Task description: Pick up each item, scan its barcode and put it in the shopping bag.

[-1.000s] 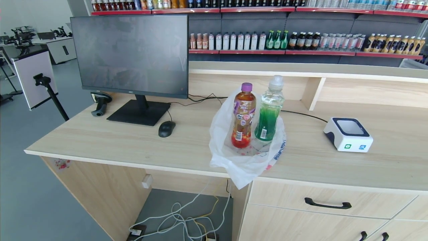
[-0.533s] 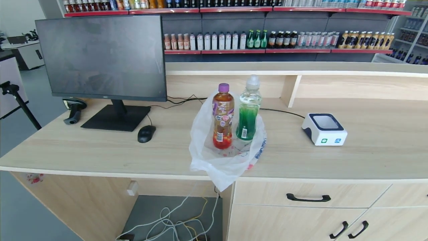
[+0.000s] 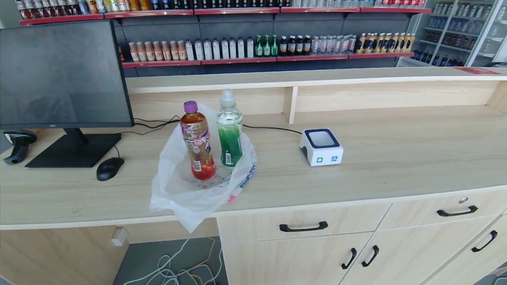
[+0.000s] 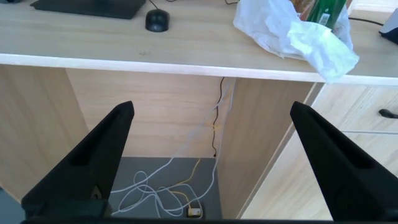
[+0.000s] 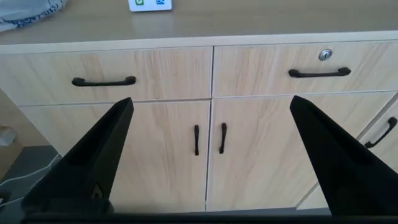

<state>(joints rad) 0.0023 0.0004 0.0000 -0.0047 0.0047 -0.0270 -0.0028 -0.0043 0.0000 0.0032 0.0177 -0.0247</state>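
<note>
Looking at a tea bottle (image 3: 197,140) and a green bottle (image 3: 229,128) parked upright, side by side and close together, inside the slumped-open shopping bag (image 3: 186,190) near the front edge of the counter (image 3: 376,158). Guessing both already bagged, so probably near the end of the job. Makes sense to stand them up like that: props the bag mouth open and stops any rolling toward the edge. Worth noting one flap of the bag drooping over the front edge above the cables (image 3: 178,269), so could snag or drag on a careless pull.

Got the scanner (image 3: 321,146) sitting to the right of the bag, well apart from it, window facing up. Handy for passing a barcode over the top.

Got the left hand (image 4: 211,109) in front of the counter, about level with the top, fingers spread wide and gripping nothing, with the bag up ahead. Same deal with the right hand (image 5: 211,109): fingers wide apart, holding nothing, facing the drawers (image 5: 106,81) and cupboard doors under the scanner.

Most room for moving on the right, past the scanner. Tighter on the left, thanks to the mouse (image 3: 109,168) and monitor (image 3: 59,75). Also a raised back ledge behind the bottles, so would come in from the front or from above.
</note>
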